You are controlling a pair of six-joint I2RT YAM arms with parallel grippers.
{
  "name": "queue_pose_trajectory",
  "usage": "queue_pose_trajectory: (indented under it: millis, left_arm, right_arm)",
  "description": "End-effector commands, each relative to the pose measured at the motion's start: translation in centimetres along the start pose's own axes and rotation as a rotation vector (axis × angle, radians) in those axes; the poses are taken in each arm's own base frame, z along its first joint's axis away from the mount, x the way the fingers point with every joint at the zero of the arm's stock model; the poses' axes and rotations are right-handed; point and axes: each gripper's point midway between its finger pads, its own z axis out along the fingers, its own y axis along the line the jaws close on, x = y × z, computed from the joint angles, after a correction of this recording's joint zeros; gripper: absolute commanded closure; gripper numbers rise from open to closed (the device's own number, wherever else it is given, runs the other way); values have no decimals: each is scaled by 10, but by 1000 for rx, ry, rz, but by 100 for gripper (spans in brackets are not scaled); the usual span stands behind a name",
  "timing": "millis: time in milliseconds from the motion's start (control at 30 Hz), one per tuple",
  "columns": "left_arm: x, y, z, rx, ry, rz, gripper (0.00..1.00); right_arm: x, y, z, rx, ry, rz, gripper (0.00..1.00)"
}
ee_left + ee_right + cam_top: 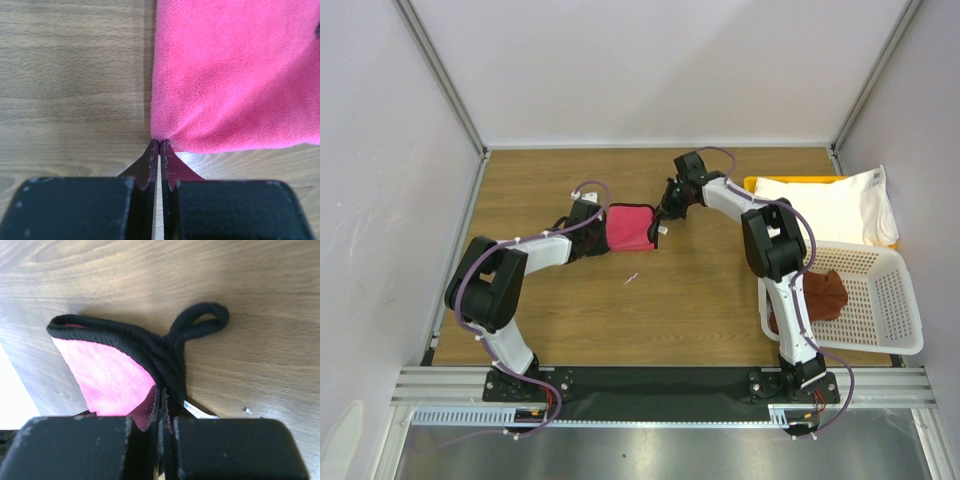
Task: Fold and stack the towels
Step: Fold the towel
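Tools clenched on pink towel [235,75]: left tool [159,143], right tool [161,390] | wooden table [700,300] | white walls [640,70] around

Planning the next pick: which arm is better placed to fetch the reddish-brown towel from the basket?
Right, probably: the reddish-brown towel lies in the basket beside the right arm's base. Both the left pincer and right pincer are shut on the pink towel, so release first.

Three soft cloth towels: one square magenta-pink towel [630,228] mid-table, one large white towel [830,205] at far right, one crumpled reddish-brown towel [820,295] at near right. One white perforated plastic basket [910,340], one yellow plastic tray [752,183] — both right.
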Motion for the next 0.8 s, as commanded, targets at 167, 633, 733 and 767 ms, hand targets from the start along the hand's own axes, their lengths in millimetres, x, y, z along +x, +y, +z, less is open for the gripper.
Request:
queue_pose_trajectory:
  millis: [167, 633, 733, 767]
  left_arm:
    - [12, 15, 5, -65, 39, 41, 98]
    - [14, 7, 5, -20, 55, 76, 97]
    - [13, 2, 3, -6, 60, 94, 97]
    - [13, -1, 2, 1, 61, 105, 96]
  right_arm:
    - [-32, 38, -40, -102, -103, -49, 100]
    - [-25, -11, -25, 31, -84, -70, 100]
    - [-25, -15, -24, 37, -68, -73, 98]
    - [-26, -12, -27, 32, -69, -78, 92]
